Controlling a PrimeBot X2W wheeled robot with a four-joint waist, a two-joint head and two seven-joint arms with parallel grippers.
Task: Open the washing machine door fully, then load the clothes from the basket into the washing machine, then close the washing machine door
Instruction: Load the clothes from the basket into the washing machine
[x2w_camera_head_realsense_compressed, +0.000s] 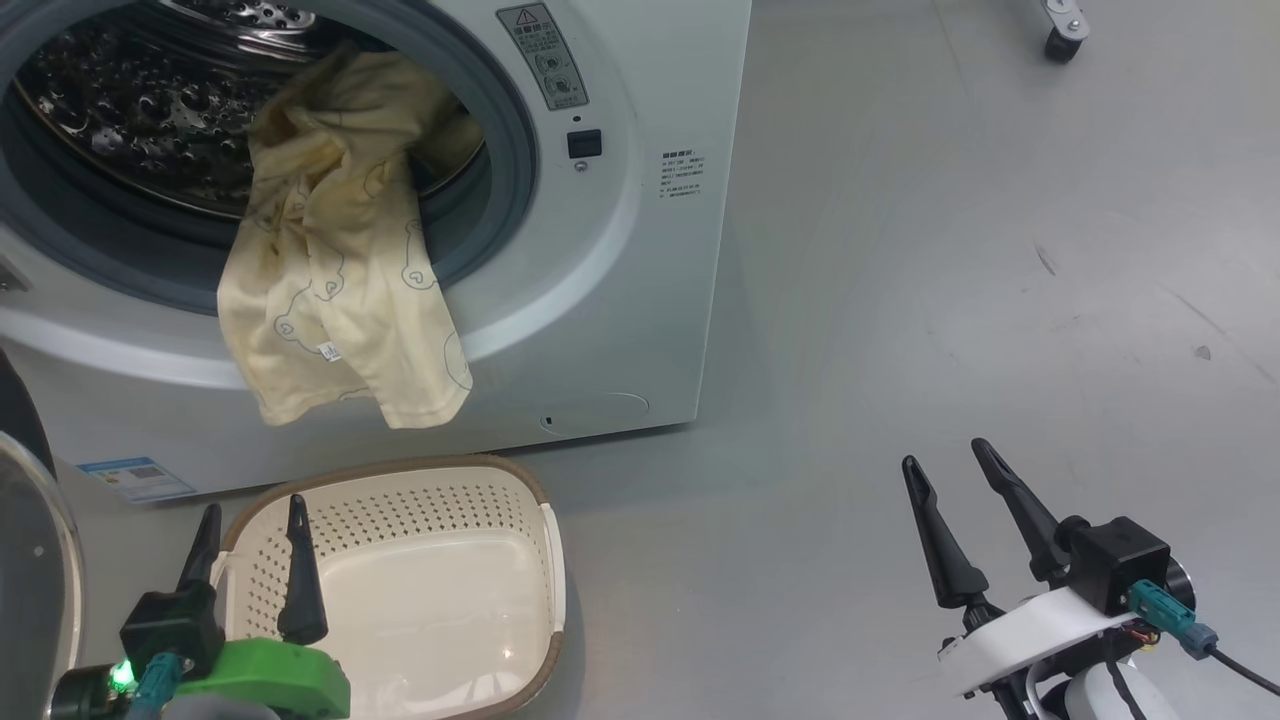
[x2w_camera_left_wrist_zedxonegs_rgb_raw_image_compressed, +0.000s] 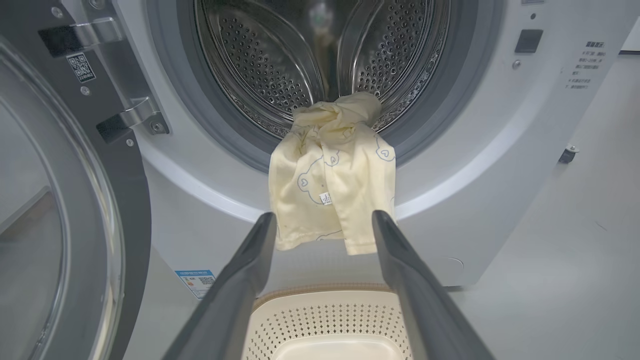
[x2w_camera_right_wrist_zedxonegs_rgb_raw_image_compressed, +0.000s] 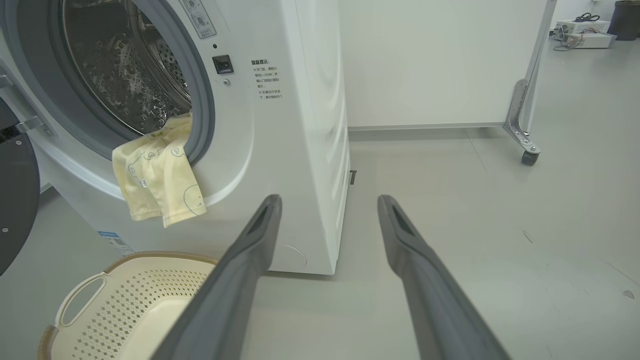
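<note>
The white washing machine (x2w_camera_head_realsense_compressed: 620, 260) stands with its door (x2w_camera_left_wrist_zedxonegs_rgb_raw_image_compressed: 60, 210) swung open to the left. A pale cream-yellow garment (x2w_camera_head_realsense_compressed: 335, 270) (x2w_camera_left_wrist_zedxonegs_rgb_raw_image_compressed: 332, 175) (x2w_camera_right_wrist_zedxonegs_rgb_raw_image_compressed: 160, 180) hangs half out of the drum, draped over the grey gasket and down the front. Below it on the floor sits the cream basket (x2w_camera_head_realsense_compressed: 440, 590) (x2w_camera_right_wrist_zedxonegs_rgb_raw_image_compressed: 125, 305), with nothing in it. My left gripper (x2w_camera_head_realsense_compressed: 250, 520) is open above the basket's left side, nothing between its fingers. My right gripper (x2w_camera_head_realsense_compressed: 945, 465) is open over the bare floor at the right, holding nothing.
Grey floor (x2w_camera_head_realsense_compressed: 950, 250) stretches to the right of the machine. A caster wheel (x2w_camera_head_realsense_compressed: 1060, 40) of a white partition stands at the far right. The open door's glass (x2w_camera_head_realsense_compressed: 30, 580) is close beside my left arm.
</note>
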